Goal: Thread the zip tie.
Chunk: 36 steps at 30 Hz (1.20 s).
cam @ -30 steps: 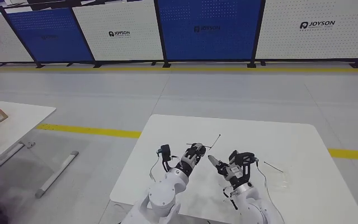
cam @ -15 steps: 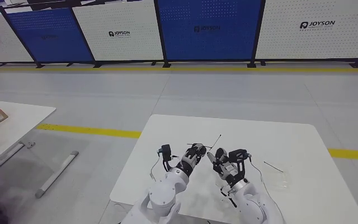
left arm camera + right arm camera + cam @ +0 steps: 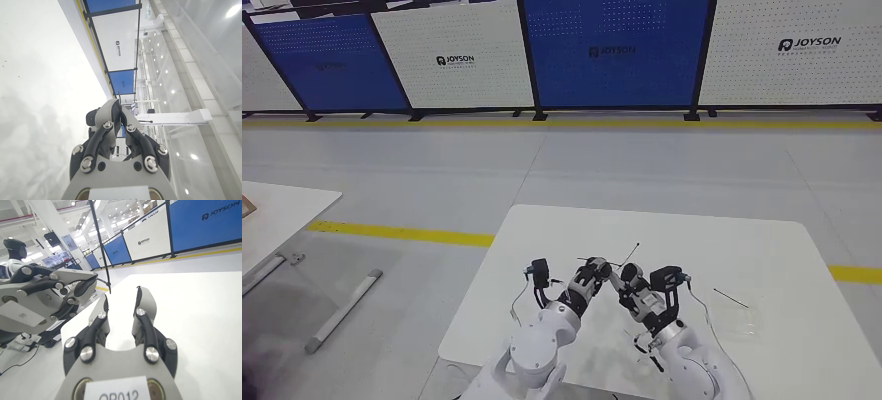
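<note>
Right claw (image 3: 122,292) spread, dark ribbed pads, shiny rivets, above the smooth white desk (image 3: 189,306). Just beyond it, left claw (image 3: 94,278) pressed together, pinching a thin black plastic zip tie (image 3: 100,241). Its long strap stands up above the desk edge.

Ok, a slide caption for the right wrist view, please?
Open right gripper above the white table, facing the left gripper shut on the black zip tie.

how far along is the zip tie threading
Done: the left gripper is shut on the zip tie, holding it above the table. In hand: the right gripper is open beside it, gripping nothing. Left, likely: grip the tie's free end and thread it.
</note>
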Each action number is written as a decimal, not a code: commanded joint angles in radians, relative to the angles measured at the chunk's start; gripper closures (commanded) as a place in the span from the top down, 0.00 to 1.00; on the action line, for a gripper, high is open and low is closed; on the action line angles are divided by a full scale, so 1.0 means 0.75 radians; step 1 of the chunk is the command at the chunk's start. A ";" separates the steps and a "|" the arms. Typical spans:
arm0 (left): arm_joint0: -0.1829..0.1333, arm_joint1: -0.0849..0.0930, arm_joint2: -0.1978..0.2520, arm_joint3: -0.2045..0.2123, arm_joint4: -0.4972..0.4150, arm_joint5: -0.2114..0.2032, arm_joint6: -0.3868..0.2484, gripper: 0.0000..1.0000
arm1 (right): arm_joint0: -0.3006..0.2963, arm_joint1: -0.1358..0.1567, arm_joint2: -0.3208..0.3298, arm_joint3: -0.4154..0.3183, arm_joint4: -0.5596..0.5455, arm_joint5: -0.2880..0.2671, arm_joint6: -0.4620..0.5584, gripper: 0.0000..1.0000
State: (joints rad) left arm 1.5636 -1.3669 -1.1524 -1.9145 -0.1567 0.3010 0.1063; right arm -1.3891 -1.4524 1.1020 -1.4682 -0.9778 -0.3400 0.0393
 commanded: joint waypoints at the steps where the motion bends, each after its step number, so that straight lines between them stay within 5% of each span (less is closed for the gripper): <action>1: 0.002 0.001 0.003 -0.001 0.007 -0.002 -0.002 0.00 | 0.002 0.004 -0.005 -0.002 0.003 0.000 -0.012 0.29; 14: 0.017 0.006 0.011 -0.004 0.038 -0.019 -0.016 0.00 | 0.014 0.025 -0.024 0.001 0.005 0.000 -0.035 0.21; 15: 0.019 0.006 0.011 -0.005 0.040 -0.021 -0.016 0.00 | 0.015 0.026 -0.025 0.002 0.005 0.000 -0.036 0.13; 25: 0.025 0.009 0.015 -0.004 0.055 -0.024 -0.014 0.00 | 0.040 0.032 -0.047 0.021 0.011 0.000 -0.022 0.21; 32: 0.024 0.010 0.019 0.000 0.062 -0.023 -0.009 0.00 | 0.043 0.035 -0.052 0.020 0.007 0.001 -0.020 0.17; 36: 0.022 0.010 0.022 0.003 0.066 -0.023 -0.006 0.00 | 0.041 0.038 -0.053 0.017 0.007 0.003 -0.023 0.04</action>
State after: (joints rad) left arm 1.5804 -1.3596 -1.1361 -1.9124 -0.1077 0.2837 0.1011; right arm -1.3577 -1.4245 1.0624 -1.4552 -0.9729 -0.3379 0.0233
